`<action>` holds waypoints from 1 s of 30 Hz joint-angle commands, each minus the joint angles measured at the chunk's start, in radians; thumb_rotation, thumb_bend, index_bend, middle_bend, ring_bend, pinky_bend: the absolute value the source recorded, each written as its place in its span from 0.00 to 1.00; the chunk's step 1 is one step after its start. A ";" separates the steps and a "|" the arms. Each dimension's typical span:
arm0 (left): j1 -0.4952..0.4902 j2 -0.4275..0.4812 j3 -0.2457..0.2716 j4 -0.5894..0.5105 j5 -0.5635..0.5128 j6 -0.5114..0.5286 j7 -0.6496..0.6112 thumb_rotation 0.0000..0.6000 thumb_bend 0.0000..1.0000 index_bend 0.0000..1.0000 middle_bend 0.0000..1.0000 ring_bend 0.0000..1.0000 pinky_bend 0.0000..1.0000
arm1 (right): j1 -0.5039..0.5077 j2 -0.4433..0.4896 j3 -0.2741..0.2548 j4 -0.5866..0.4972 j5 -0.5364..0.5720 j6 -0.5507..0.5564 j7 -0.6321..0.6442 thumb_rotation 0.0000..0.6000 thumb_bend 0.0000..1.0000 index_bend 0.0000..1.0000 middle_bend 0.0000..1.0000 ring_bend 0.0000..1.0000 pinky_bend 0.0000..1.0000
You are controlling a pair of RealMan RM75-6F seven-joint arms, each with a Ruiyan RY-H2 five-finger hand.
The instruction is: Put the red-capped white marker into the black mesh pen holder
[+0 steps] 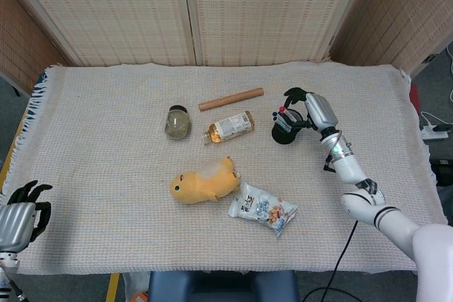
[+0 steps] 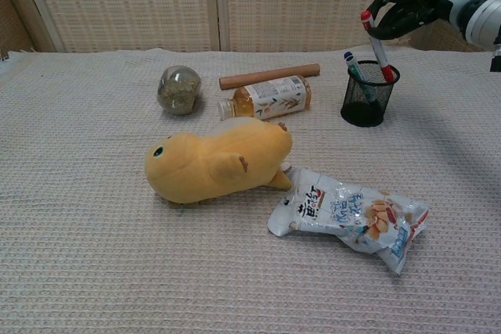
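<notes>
The black mesh pen holder [image 1: 287, 128] [image 2: 369, 96] stands at the right of the table with a blue-capped pen [image 2: 353, 67] in it. My right hand [image 1: 309, 108] [image 2: 409, 7] hovers just above and to the right of it, pinching the white marker [image 2: 376, 45] near its upper end. The marker hangs nearly upright, slightly tilted. Its lower red end [image 2: 387, 74] dips inside the holder's rim, and its upper red tip [image 1: 282, 109] shows beside the fingers. My left hand [image 1: 19, 216] sits at the table's near left corner, holding nothing, and is seen only in the head view.
Left of the holder lie a tea bottle [image 1: 230, 126], a wooden rod [image 1: 231, 98] and a small round jar [image 1: 178, 122]. A yellow plush toy [image 1: 205, 180] and a snack bag [image 1: 263, 209] lie nearer the front edge. The table [image 1: 106, 175] is covered with a woven cloth.
</notes>
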State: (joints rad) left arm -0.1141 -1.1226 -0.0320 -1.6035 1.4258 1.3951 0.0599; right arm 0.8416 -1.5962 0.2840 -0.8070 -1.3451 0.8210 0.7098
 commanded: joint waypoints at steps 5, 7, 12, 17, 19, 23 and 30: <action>-0.002 -0.001 0.000 0.003 -0.006 -0.007 0.001 1.00 0.59 0.36 0.21 0.09 0.16 | 0.013 -0.012 -0.017 0.027 -0.014 -0.013 0.019 1.00 0.40 0.66 0.27 0.31 0.26; -0.002 -0.001 0.000 0.004 -0.008 -0.009 0.002 1.00 0.59 0.36 0.21 0.09 0.16 | 0.015 -0.007 -0.024 0.022 -0.018 -0.020 0.029 1.00 0.40 0.60 0.26 0.29 0.24; -0.001 -0.001 0.000 0.002 -0.010 -0.009 0.004 1.00 0.59 0.36 0.21 0.09 0.16 | 0.011 0.010 -0.031 0.001 -0.020 -0.020 0.015 1.00 0.34 0.42 0.19 0.23 0.19; -0.002 0.000 0.000 -0.001 -0.009 -0.009 0.009 1.00 0.58 0.36 0.21 0.09 0.16 | 0.004 0.027 -0.033 -0.023 -0.007 -0.021 -0.021 1.00 0.29 0.34 0.16 0.20 0.14; -0.002 0.000 0.000 -0.002 -0.009 -0.008 0.009 1.00 0.59 0.36 0.21 0.09 0.16 | 0.001 0.033 -0.032 -0.035 0.001 -0.024 -0.033 1.00 0.29 0.33 0.16 0.19 0.14; -0.003 -0.003 0.002 0.000 -0.012 -0.014 0.014 1.00 0.59 0.36 0.21 0.09 0.16 | -0.008 0.045 -0.026 -0.064 0.001 0.007 -0.046 1.00 0.29 0.33 0.15 0.19 0.13; -0.005 -0.005 0.006 0.001 -0.002 -0.016 0.011 1.00 0.59 0.36 0.21 0.09 0.16 | -0.105 0.187 -0.057 -0.279 -0.057 0.180 -0.154 1.00 0.29 0.33 0.16 0.20 0.14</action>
State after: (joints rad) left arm -0.1186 -1.1274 -0.0268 -1.6028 1.4231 1.3802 0.0706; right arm 0.7882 -1.4782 0.2460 -0.9955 -1.3749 0.9277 0.6240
